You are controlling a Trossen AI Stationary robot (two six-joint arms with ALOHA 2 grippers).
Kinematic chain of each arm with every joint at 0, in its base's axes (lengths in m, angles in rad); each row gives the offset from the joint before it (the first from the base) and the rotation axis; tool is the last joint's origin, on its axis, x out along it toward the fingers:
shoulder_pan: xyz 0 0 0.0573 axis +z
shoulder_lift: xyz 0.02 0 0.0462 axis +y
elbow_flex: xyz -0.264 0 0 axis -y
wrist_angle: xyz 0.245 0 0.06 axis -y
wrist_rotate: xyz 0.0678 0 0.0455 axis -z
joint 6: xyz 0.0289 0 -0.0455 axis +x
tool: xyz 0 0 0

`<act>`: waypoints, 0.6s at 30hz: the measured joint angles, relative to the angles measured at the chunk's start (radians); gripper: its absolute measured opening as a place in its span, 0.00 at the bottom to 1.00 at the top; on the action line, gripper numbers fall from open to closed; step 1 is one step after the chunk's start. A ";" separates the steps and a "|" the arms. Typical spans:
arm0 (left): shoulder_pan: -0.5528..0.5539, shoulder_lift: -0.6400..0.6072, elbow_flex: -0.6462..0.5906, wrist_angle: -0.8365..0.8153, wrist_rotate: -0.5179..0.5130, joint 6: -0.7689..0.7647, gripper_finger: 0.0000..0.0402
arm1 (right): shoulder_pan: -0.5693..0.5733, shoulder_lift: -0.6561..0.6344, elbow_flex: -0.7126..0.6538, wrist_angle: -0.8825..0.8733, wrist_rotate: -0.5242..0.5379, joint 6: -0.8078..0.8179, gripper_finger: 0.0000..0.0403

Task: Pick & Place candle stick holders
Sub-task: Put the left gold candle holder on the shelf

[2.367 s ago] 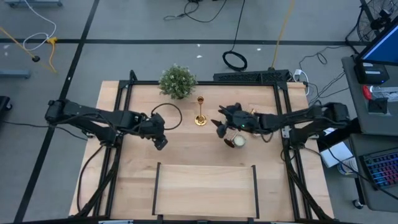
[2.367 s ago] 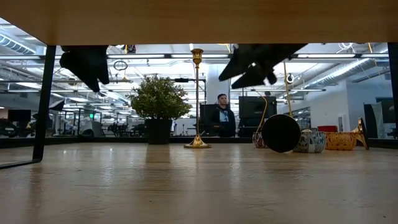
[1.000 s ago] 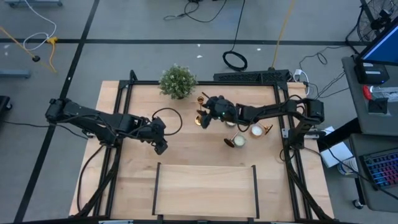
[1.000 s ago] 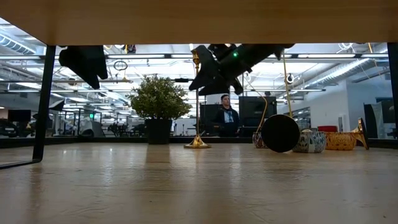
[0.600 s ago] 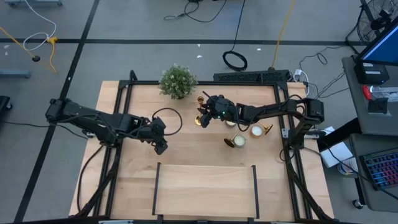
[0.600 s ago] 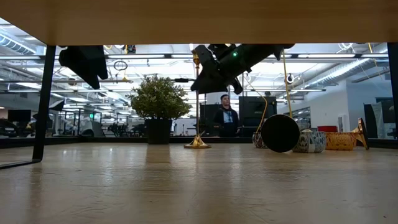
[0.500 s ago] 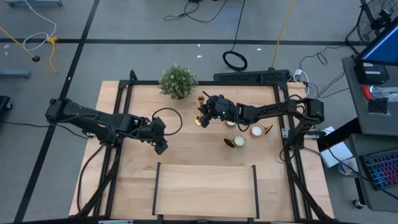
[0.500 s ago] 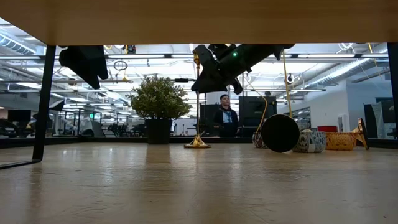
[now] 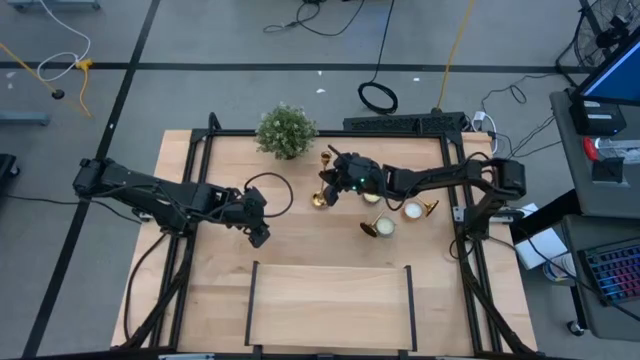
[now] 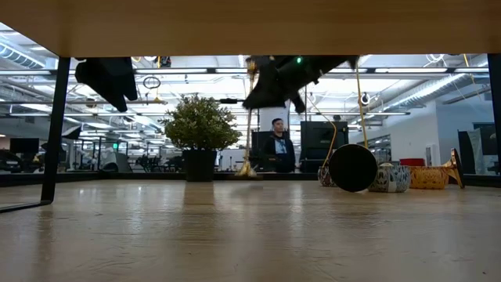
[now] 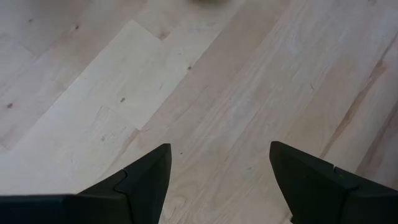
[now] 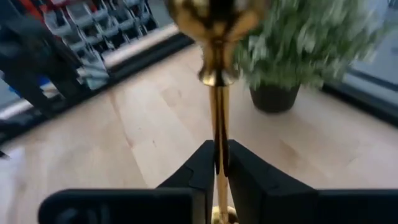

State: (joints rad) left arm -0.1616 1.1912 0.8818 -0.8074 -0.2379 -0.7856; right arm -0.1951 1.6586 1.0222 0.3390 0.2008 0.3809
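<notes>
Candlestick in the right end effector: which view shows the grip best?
Right wrist view: the right end effector is shut on the candlestick's stem. The high view shows it partly hidden; the low view shows it blurred and tilted; the left wrist view doesn't show it.

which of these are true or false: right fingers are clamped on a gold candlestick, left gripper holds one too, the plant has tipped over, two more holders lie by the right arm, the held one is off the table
1. The right gripper has its fingers shut on the stem of a gold candlestick holder. True.
2. The left gripper holds a holder too. False: its fingers are open over bare table, holding nothing.
3. The potted plant has tipped over. False: it stands upright at the table's far edge.
4. More brass holders lie near the right arm. True as far as the high view shows; their exact number is hard to tell.
5. The held holder's base is off the table. True: in the low view it is tilted and just clear of the wood.
</notes>
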 joint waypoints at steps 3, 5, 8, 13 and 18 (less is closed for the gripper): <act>0.000 0.000 0.000 0.000 0.000 0.001 0.68 | 0.000 -0.074 0.000 -0.039 0.003 -0.007 0.06; 0.000 0.000 0.000 0.000 0.000 0.001 0.68 | 0.000 -0.127 0.000 -0.059 0.002 -0.021 0.04; 0.000 0.000 0.000 0.000 -0.007 0.001 0.68 | 0.003 -0.224 0.000 -0.095 0.001 -0.027 0.03; 0.000 0.000 0.000 0.000 -0.023 0.001 0.68 | 0.040 -0.374 0.001 -0.149 0.006 -0.022 0.07; 0.000 0.000 0.000 0.003 -0.026 0.001 0.68 | 0.123 -0.488 0.002 -0.223 0.003 0.008 0.05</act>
State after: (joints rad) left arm -0.1616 1.1912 0.8821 -0.8041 -0.2642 -0.7849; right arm -0.0718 1.1710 1.0237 0.1160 0.2035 0.3891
